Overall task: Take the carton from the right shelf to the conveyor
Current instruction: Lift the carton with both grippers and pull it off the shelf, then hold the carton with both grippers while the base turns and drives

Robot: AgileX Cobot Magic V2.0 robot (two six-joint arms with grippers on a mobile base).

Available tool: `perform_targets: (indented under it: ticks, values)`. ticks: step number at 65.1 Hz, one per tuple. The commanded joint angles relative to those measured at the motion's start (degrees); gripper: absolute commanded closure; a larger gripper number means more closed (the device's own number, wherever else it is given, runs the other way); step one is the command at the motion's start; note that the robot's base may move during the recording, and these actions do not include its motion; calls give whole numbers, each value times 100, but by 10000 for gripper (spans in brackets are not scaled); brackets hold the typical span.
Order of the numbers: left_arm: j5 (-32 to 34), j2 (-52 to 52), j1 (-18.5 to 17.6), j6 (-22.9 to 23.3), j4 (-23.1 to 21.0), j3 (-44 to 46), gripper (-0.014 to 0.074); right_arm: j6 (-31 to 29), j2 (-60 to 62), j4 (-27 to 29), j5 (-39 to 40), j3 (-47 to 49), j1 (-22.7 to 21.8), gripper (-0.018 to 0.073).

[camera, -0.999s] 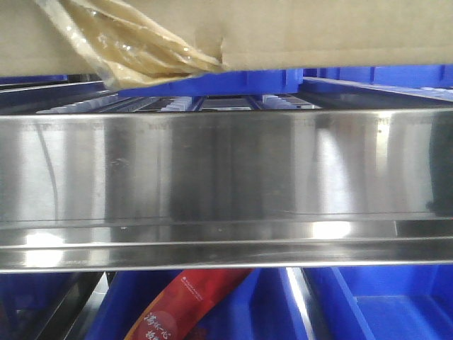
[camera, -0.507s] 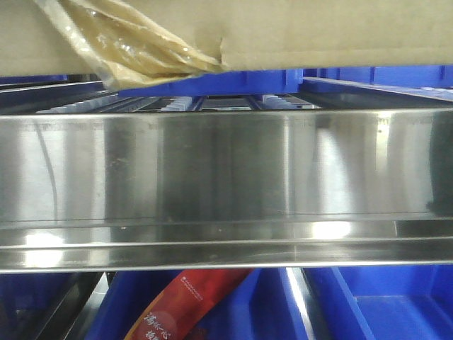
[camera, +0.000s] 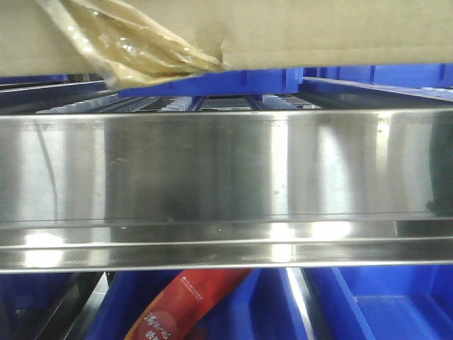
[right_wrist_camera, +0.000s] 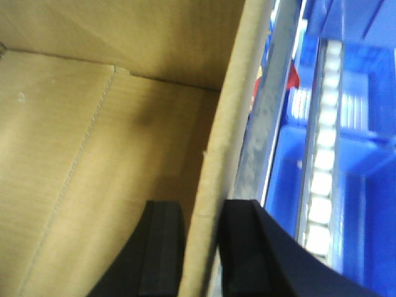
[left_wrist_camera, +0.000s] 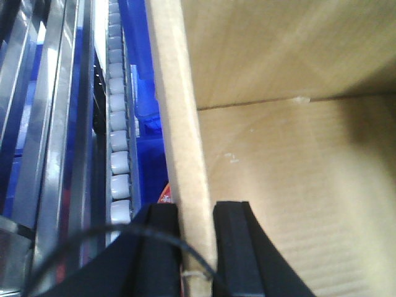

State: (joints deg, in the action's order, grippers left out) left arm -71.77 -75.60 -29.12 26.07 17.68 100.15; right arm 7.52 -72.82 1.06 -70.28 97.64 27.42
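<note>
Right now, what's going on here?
Both arms have the carton. The left gripper has its fingers on either side of one side wall, one inside the box and one outside; the right gripper pinches the opposite wall the same way. In the front view the carton's lower edge, with its twisted amber tape, sits above the shelf's stainless-steel front rail. Whether it is lifted clear cannot be told. The conveyor is not in view.

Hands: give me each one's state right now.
Left hand: closed on the carton wall, one finger each side.
Right hand: closed on the carton wall in the same way.
</note>
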Motion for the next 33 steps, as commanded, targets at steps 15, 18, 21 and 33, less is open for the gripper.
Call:
perform_targets:
  ticks: [15, 18, 21, 33]
  values:
    - [181, 39, -62, -3, -147, 66, 615, -51, 55, 7, 829, 20, -32, 617]
    - [181, 39, -62, -3, -147, 66, 615, -51, 55, 7, 875, 20, -32, 617]
    - [181, 39, -62, -3, -147, 66, 615, -51, 44, 7, 940, 20, -32, 617]
    - [181, 39, -62, -3, -147, 66, 615, -51, -5, 7, 992, 20, -32, 617]
